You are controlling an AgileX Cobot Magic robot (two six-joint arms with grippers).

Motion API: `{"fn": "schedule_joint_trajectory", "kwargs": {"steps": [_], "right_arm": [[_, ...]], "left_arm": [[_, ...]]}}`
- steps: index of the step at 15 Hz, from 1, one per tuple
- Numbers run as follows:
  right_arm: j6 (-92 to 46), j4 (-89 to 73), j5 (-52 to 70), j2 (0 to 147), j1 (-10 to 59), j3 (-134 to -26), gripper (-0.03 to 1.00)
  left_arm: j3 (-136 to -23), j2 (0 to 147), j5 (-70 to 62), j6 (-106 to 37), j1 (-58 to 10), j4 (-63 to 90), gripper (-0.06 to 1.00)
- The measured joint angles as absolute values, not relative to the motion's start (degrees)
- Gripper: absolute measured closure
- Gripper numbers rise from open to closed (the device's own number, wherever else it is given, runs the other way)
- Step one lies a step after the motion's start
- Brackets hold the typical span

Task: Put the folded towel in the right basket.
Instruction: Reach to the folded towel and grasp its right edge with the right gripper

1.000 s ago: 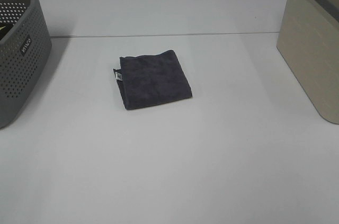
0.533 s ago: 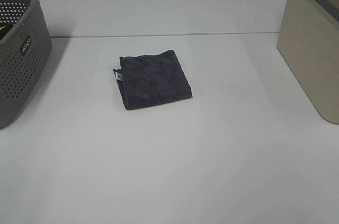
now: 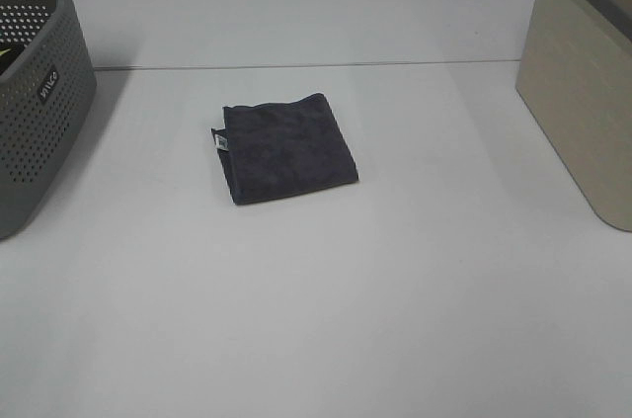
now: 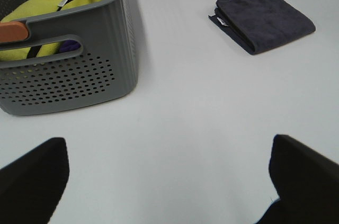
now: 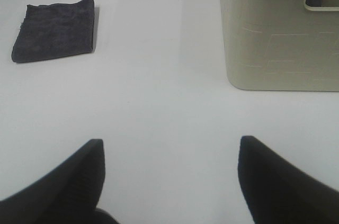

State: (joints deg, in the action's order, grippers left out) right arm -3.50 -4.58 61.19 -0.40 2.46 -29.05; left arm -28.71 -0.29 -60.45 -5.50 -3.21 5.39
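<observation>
Here, the folded towel (image 3: pixel 288 148) lay flat on the white table (image 3: pixel 346 319), between the two baskets and touching neither; it was dark grey, with a small white label (image 3: pixel 221 142) at the edge facing the left basket; the right basket (image 3: pixel 583 92), beige with a darker rim, stood at the right edge of the high view, well apart from the towel; the left basket (image 3: pixel 39 92), grey and perforated, stood at the opposite edge, and my left wrist view showed a yellow cloth (image 4: pixel 47 7) inside it. My left pincer (image 4: pixel 168 181) was spread wide, its two dark fingers (image 4: pixel 32 176) far apart with only bare table between them; it held nothing; the grey basket stood near it and the towel farther off. My right pincer (image 5: pixel 172 181) was only partly open and held nothing; its fingers (image 5: pixel 275 176) hung over bare table, with the towel ahead on one side and the right basket ahead on the other; neither pincer touched the towel.
</observation>
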Motion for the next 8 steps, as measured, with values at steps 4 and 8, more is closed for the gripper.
{"fn": "schedule_joint_trajectory", "kwargs": {"steps": [4, 8], "right_arm": [[-3.5, -4.6, 61.1, 0.0, 2.5, -29.0, 0.29], [-3.5, -6.1, 53.7, 10.7, 2.5, -31.2, 0.29]], "left_arm": [[-28.7, -0.3, -60.4, -5.5, -3.2, 5.4, -0.03], [-28.7, -0.3, -60.4, -5.5, -3.2, 5.4, -0.03]]}}
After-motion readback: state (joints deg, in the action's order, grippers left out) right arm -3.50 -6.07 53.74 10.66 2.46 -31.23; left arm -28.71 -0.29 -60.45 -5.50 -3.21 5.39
